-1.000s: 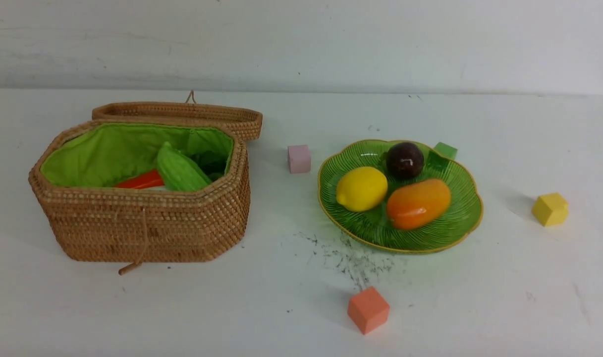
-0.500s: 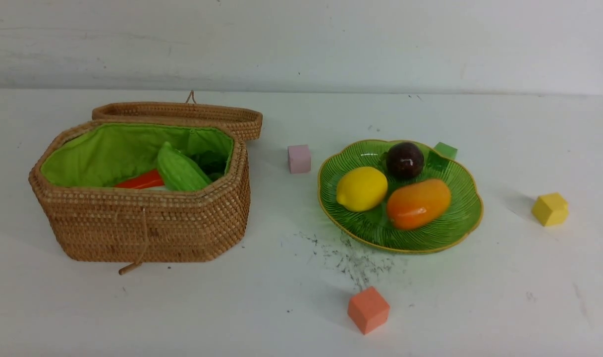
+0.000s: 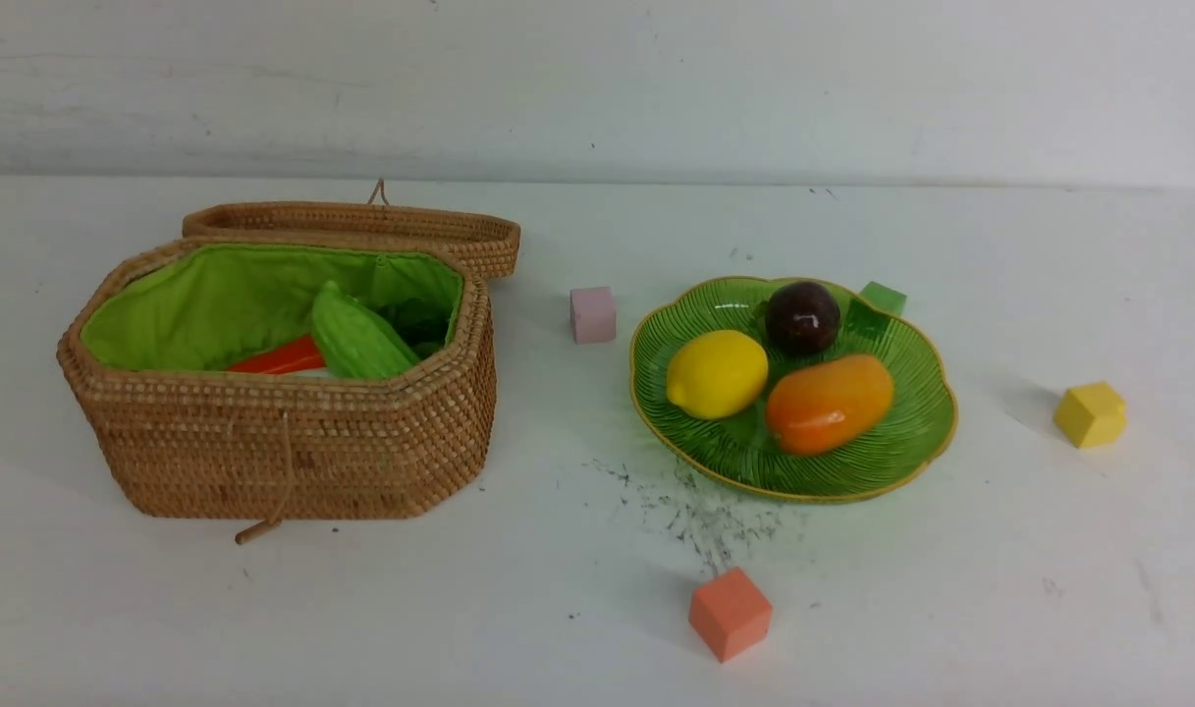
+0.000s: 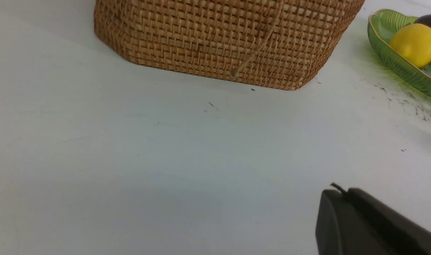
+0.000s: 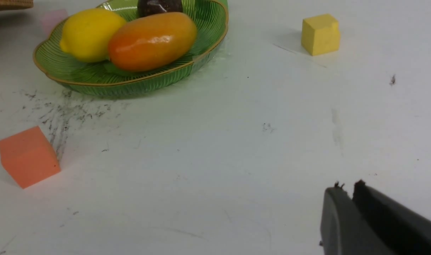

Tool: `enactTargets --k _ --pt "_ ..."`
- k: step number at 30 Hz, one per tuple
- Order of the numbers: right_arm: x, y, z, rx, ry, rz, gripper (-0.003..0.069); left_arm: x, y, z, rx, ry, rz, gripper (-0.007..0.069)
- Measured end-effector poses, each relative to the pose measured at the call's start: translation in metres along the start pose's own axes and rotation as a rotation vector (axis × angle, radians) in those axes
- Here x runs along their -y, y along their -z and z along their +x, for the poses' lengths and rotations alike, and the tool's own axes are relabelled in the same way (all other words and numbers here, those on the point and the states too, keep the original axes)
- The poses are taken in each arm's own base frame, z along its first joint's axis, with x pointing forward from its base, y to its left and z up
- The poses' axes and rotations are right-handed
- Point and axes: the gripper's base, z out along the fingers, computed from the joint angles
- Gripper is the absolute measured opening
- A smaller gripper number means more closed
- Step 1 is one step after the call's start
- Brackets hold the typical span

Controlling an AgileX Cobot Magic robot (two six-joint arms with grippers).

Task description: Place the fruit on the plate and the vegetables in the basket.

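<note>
White table (image 3: 558, 628), plate (image 5: 95, 76) of fruit well beyond right claw (image 5: 346, 191), claw pressed together, empty

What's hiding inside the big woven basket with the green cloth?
Inside the tan wicker basket a bumpy light-green gourd leans over a red pepper, with dark leaves behind. The front wall covers whatever lies lower, so a radish cannot be confirmed.

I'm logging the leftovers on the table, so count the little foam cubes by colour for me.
Pink cube: 1
Green cube, behind the plate: 1
Yellow cube: 1
Orange cube: 1
Total: 4
</note>
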Motion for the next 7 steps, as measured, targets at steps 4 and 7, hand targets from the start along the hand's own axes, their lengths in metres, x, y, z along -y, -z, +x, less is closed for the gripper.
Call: enactTargets --k 4,7 --pt "0.0 0.0 0.0 0.0 0.0 0.0 0.0064 0.0 0.0 0.0 0.0 0.0 0.0 -0.0003" --pt "0.0 0.0 0.0 0.0 0.0 0.0 0.0068 0.0 0.0 0.0 0.0 0.0 0.0 -0.0003"
